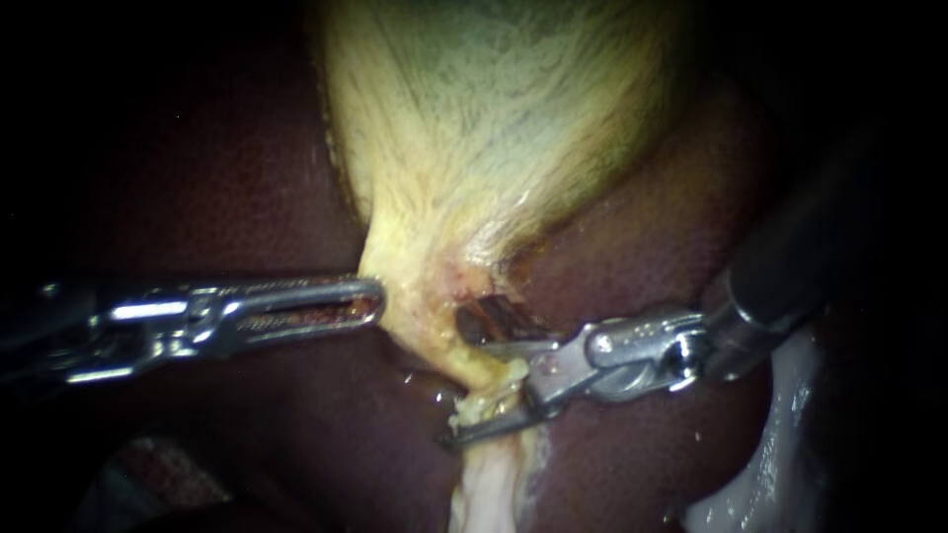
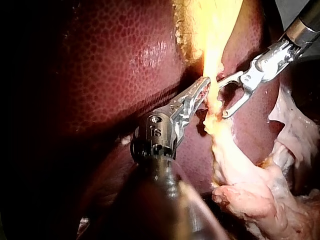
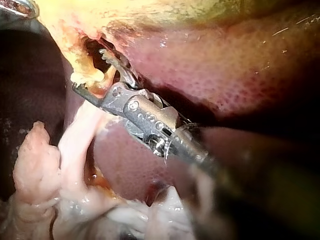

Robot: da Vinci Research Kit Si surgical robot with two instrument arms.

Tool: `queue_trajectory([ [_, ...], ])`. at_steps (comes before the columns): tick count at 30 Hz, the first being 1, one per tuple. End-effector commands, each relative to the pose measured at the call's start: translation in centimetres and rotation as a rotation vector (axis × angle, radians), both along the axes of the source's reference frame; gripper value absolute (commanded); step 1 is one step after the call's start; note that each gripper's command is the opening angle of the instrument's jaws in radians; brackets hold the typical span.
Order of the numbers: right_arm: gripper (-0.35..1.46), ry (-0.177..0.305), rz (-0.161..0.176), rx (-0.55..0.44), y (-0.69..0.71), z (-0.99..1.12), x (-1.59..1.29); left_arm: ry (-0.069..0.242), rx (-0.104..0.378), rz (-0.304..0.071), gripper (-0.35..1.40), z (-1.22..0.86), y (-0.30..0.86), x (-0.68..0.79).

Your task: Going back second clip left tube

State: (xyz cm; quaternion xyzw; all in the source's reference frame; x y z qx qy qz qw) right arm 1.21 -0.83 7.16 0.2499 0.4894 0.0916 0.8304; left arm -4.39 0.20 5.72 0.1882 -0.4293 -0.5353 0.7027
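Observation:
The yellow gallbladder [image 1: 494, 128] narrows to a neck that runs down into a pale tube [image 1: 489, 474]. My left instrument [image 1: 378, 301] comes in from the left, and its jaws lie together on the edge of the gallbladder's neck [image 2: 212, 60]. My right instrument [image 1: 466, 393] comes in from the right with its jaws open. One jaw lies on each side of the tube just below the neck. The left wrist view shows my right instrument [image 2: 221, 97] straddling the tube [image 2: 215, 112] just past my left instrument [image 2: 206, 85]. A pale clip shows on the tube.
Dark red liver [image 1: 247, 178] surrounds the gallbladder on both sides. Pale loose tissue [image 1: 780, 434] lies at the lower right, and more pale lumpy tissue [image 3: 35, 160] lies beside my right instrument's [image 3: 89, 70] shaft. A dark opening [image 1: 489, 316] sits beside the neck.

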Motion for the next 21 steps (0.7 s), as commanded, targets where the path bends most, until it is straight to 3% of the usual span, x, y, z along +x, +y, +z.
queue_trajectory([
  [1,0.60,0.001,-0.002,0.000,0.01,-0.01,-0.02,0.000,0.000,0.000,-0.35,0.00,0.00,0.00],
  [12,0.60,0.014,-0.010,-0.008,0.01,-0.13,-0.14,0.000,0.000,0.000,-0.35,0.00,0.00,0.00],
  [21,0.60,0.061,-0.078,-0.083,0.30,-0.68,-0.66,0.000,0.000,0.000,-0.35,0.00,0.00,0.00],
])
